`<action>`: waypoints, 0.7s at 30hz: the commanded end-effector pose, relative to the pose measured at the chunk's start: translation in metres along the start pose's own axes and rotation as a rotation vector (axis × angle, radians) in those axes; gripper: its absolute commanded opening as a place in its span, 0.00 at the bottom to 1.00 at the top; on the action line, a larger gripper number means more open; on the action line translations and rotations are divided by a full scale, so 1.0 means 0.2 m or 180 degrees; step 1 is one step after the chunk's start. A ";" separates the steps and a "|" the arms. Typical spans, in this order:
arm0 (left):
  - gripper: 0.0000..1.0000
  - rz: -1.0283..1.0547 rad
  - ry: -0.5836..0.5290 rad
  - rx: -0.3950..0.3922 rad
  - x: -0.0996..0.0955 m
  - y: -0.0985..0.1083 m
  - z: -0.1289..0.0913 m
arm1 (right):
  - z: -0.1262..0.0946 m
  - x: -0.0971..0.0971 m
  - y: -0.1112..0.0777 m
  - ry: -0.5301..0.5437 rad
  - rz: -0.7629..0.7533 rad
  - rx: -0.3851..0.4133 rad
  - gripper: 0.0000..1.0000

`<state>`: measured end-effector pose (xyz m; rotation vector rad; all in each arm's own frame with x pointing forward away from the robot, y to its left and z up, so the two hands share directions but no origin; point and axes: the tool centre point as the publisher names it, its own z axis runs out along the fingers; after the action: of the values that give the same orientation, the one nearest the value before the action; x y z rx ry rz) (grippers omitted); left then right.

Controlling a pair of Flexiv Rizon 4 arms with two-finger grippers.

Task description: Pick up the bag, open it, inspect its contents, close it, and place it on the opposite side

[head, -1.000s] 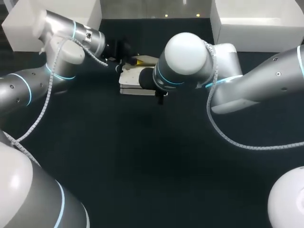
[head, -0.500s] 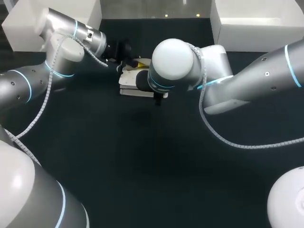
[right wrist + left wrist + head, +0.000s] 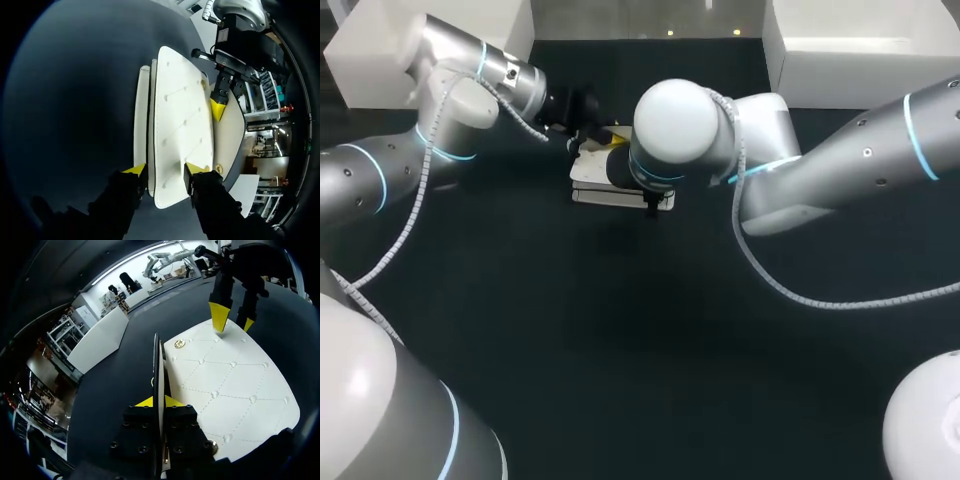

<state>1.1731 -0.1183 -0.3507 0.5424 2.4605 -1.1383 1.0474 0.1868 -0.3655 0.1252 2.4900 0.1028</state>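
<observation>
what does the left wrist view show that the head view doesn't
Only the left wrist view: the left gripper shut on a thin panel of the bag seen edge-on, the bag's white quilted face with a gold stud, and the right gripper at its far edge.
Only the head view: the left arm and right arm coming in from opposite sides, the right arm's bulky joint hiding most of the bag.
Both: the white bag on the dark table.
</observation>
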 end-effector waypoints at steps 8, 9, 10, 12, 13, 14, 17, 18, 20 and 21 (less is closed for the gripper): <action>0.00 0.0010 0.0087 0.0049 -0.01 0.03 0.05 | 0.03 -0.02 0.00 -0.0005 0.0026 0.0006 0.38; 0.00 0.0012 0.0091 0.0049 -0.01 0.03 0.05 | 0.03 -0.02 0.00 -0.0002 0.0032 0.0007 0.37; 0.00 0.0012 0.0094 0.0048 -0.01 0.03 0.05 | 0.03 -0.02 0.00 0.0000 0.0037 0.0008 0.35; 0.00 0.0011 0.0102 0.0043 -0.01 0.03 0.06 | 0.03 -0.02 0.00 -0.0005 0.0048 -0.0001 0.26; 0.00 0.0009 0.0104 0.0041 0.00 0.03 0.06 | 0.03 -0.02 0.00 -0.0012 0.0050 -0.0004 0.22; 0.00 0.0007 0.0106 0.0038 0.00 0.04 0.06 | 0.03 -0.02 0.01 -0.0017 0.0051 -0.0007 0.21; 0.00 0.0002 0.0111 0.0033 0.00 0.04 0.06 | 0.02 -0.01 0.01 -0.0041 0.0051 -0.0013 0.21; 0.00 0.0000 0.0114 0.0031 0.00 0.04 0.06 | 0.01 -0.01 0.01 -0.0048 0.0053 -0.0014 0.22; 0.00 -0.0004 0.0122 0.0028 0.00 0.05 0.06 | 0.01 -0.01 0.00 -0.0062 0.0059 -0.0014 0.22; 0.00 -0.0005 0.0126 0.0028 0.00 0.05 0.06 | 0.00 -0.01 0.00 -0.0065 0.0061 -0.0012 0.23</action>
<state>1.1746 -0.1213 -0.3566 0.5634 2.4898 -1.1386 1.0523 0.1873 -0.3643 0.1451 2.4785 0.1136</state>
